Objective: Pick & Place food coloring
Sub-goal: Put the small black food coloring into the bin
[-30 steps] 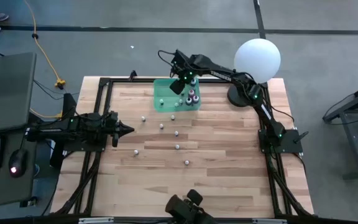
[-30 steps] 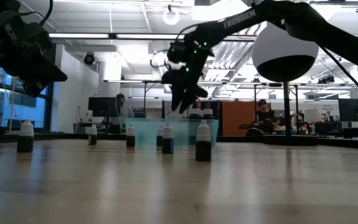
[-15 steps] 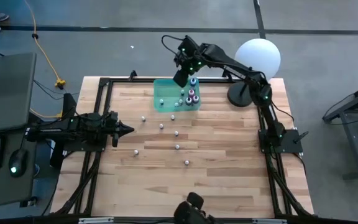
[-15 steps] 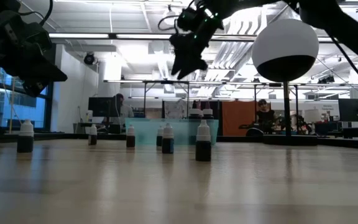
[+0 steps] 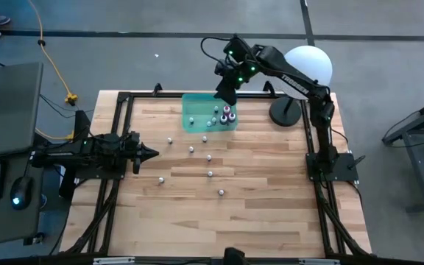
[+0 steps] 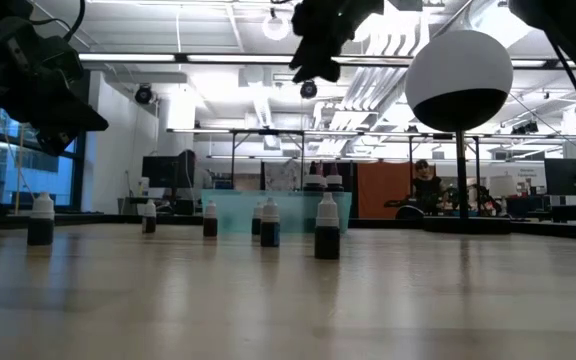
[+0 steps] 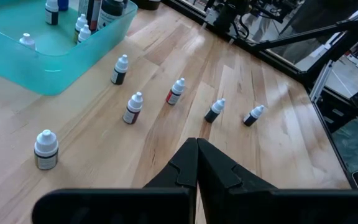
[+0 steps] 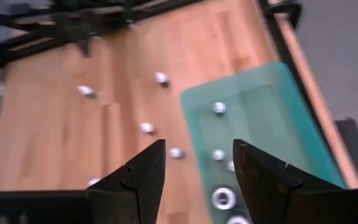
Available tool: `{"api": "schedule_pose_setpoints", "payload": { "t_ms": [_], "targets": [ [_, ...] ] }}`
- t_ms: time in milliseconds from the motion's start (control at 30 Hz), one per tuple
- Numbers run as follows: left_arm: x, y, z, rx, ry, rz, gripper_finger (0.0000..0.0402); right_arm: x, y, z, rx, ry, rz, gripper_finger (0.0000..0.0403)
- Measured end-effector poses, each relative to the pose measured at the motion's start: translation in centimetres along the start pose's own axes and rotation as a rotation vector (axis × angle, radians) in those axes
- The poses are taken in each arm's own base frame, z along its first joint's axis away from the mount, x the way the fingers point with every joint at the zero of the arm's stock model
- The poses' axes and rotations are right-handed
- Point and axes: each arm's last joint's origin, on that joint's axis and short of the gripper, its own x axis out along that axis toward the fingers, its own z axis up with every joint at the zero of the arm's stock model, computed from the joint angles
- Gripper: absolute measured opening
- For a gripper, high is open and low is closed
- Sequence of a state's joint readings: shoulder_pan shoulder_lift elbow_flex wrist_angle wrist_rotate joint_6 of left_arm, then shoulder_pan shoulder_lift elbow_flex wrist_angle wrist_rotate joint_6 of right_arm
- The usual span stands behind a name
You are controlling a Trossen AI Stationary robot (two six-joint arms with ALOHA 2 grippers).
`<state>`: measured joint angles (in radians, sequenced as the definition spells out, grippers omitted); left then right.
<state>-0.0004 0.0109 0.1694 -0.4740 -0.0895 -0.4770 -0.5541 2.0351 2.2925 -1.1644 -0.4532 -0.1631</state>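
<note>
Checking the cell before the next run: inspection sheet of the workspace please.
Surface: wooden table inside a black frame, no spills seen.
Job's things: green tray at the far edge holds several food coloring bottles; about seven more bottles stand loose on the wood nearer the middle.
Clutter: white globe lamp on a black base at the far right corner.
Grippers: right gripper open and empty, raised above the tray's far edge; left gripper shut, empty, parked at the left side.
Cables: yellow cable on the floor beyond the table's left corner.
Surroundings: keyboard and mouse on a desk at left; a person sits far behind.
</note>
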Motion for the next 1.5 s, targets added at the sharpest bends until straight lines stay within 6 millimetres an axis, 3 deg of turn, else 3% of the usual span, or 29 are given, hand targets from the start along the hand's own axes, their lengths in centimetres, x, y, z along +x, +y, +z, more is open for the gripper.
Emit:
{"api": "schedule_pose_setpoints", "payload": {
  "t_ms": [200,433,733,933,1133,1300,1500],
  "targets": [
    [0.0,0.0,0.0,0.0,0.0,0.0,0.0,-1.3,1.8,-0.3,-0.033,0.004,0.142,0.0178],
    [0.0,0.0,0.0,0.0,0.0,0.0,0.0,-2.4,4.7,-0.8,-0.051,0.065,0.184,0.0178],
    [0.0,0.0,0.0,0.0,0.0,0.0,0.0,-0.7,10.7,-2.8,-0.155,0.315,0.196,0.0178],
    [0.0,0.0,0.0,0.0,0.0,0.0,0.0,0.7,14.6,-2.2,-0.278,0.253,0.136,0.0178],
    [0.0,0.0,0.0,0.0,0.0,0.0,0.0,1.5,17.2,-1.6,-0.187,0.172,0.064,0.0178],
    [0.0,0.0,0.0,0.0,0.0,0.0,0.0,1.6,18.5,-1.8,-0.067,0.185,0.147,0.0178],
    [0.0,0.0,0.0,0.0,0.0,0.0,0.0,2.1,21.2,-1.9,-0.096,0.141,0.144,0.0178]
  ]
}}
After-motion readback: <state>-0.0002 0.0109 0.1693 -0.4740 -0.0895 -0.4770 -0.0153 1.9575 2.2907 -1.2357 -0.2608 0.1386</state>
